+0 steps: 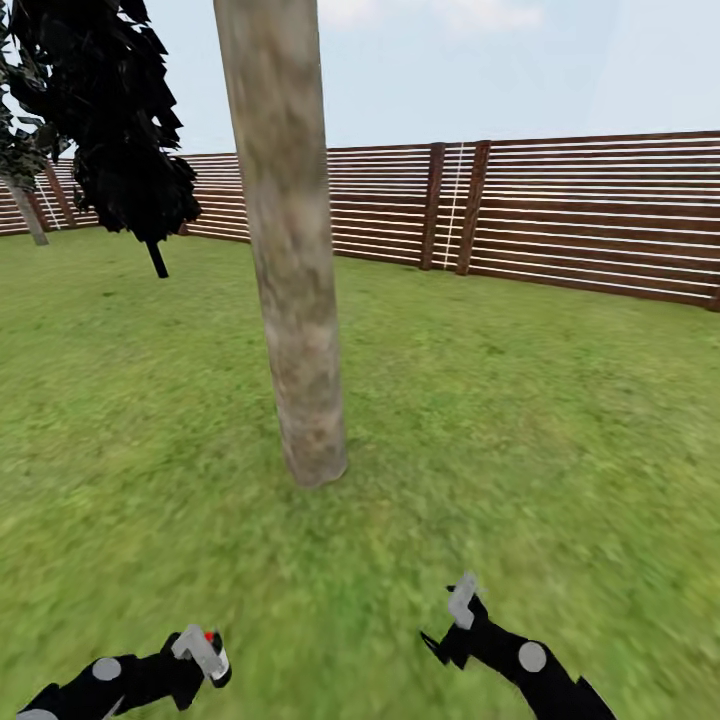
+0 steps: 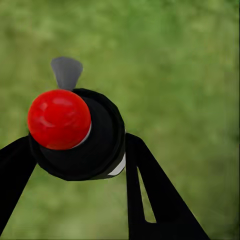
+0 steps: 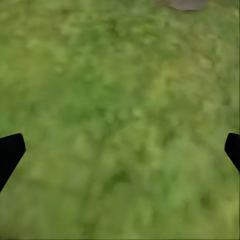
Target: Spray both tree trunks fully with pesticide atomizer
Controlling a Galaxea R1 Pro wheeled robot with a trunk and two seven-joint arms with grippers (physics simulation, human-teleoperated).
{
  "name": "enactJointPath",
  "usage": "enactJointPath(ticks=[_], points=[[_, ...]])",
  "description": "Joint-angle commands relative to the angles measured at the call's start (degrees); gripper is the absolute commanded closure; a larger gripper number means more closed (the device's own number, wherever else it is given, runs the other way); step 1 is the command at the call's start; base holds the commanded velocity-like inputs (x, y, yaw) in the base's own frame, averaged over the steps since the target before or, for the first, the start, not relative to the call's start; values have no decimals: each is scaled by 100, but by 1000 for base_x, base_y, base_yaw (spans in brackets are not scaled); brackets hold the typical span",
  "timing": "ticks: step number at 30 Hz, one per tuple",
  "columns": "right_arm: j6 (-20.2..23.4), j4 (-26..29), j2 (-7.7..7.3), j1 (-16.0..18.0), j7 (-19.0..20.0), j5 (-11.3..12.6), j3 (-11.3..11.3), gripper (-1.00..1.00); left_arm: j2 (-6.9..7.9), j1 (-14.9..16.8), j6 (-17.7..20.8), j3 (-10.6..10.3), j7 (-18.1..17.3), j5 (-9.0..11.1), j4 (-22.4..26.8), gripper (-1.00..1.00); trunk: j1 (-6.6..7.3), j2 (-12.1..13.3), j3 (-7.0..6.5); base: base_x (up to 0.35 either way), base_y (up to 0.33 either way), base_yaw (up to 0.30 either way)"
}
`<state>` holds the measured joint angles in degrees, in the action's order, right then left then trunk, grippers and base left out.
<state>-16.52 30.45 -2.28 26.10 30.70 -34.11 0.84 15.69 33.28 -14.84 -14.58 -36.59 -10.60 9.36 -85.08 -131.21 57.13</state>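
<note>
A thick pale grey-brown tree trunk (image 1: 296, 300) rises from the grass (image 1: 520, 420) straight ahead of me. A second pale trunk (image 1: 28, 215) stands far off by the fence at the left. My left gripper (image 1: 203, 655) sits low at the left, short of the near trunk. It is shut on the pesticide atomizer (image 2: 82, 135), a black bottle with a red knob (image 2: 59, 119) and a grey nozzle (image 2: 66, 71). My right gripper (image 1: 450, 620) hangs low at the right, open and empty over grass (image 3: 120, 150). Pesticide specks are out of view.
A black-foliaged conifer (image 1: 110, 120) stands behind and left of the near trunk. A brown slatted fence (image 1: 580, 220) closes off the lawn at the back. The foot of the near trunk shows at the top edge of the right wrist view. Open grass lies right of the trunk.
</note>
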Motion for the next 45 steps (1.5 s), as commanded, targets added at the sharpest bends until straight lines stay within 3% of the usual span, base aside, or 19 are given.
enactJointPath(ticks=[1,4,7,9,12,18,23,24,28,34,37,39,45], points=[[129,90,14,150,433,-109,-8,-100,7,151,95,-29,-187,-147,3,100,0,0,1,45,-9,0],[406,168,78,638,1236,-384,-102,-100,9,544,427,-42,-755,-472,22,100,0,0,1,14,-3,0],[696,186,369,980,1972,-451,-153,-100,-7,942,721,-40,-1532,-922,203,100,0,0,1,2,0,0],[765,195,598,1055,2188,-465,-159,-100,-26,1039,846,-45,-2152,-1137,383,100,0,0,1,0,0,0],[777,181,714,1077,2252,-465,-163,-100,-16,1016,886,-44,-2458,-1318,609,100,0,0,1,0,0,0],[778,146,750,1081,2265,-465,-203,-100,-37,990,888,-35,-2505,-1649,672,100,0,0,1,0,0,0],[776,134,755,1081,2266,-452,-1025,-100,-160,986,845,-19,-2426,-1695,648,100,0,0,1,0,0,0],[774,135,755,1081,2270,-448,-1137,100,-217,981,839,-23,-2351,-1713,651,100,0,0,1,0,0,0],[773,137,840,1081,2274,-448,-1264,100,-485,971,834,-20,-2166,-2048,666,100,0,0,1,0,0,0],[773,164,886,1081,2345,-452,-1302,100,-835,958,821,-26,-1859,-2143,666,100,0,0,1,0,0,0],[769,186,963,1081,2352,-448,-1317,100,-1027,953,812,-22,-1831,-2374,658,100,0,0,1,0,0,0],[765,190,1053,1081,2353,-447,-1322,100,-1115,953,806,-20,-1785,-2400,654,100,0,0,1,0,0,0],[756,198,1073,1081,2353,-449,-1324,100,-1198,801,781,-59,-1739,-2489,678,100,0,0,1,0,0,0]])
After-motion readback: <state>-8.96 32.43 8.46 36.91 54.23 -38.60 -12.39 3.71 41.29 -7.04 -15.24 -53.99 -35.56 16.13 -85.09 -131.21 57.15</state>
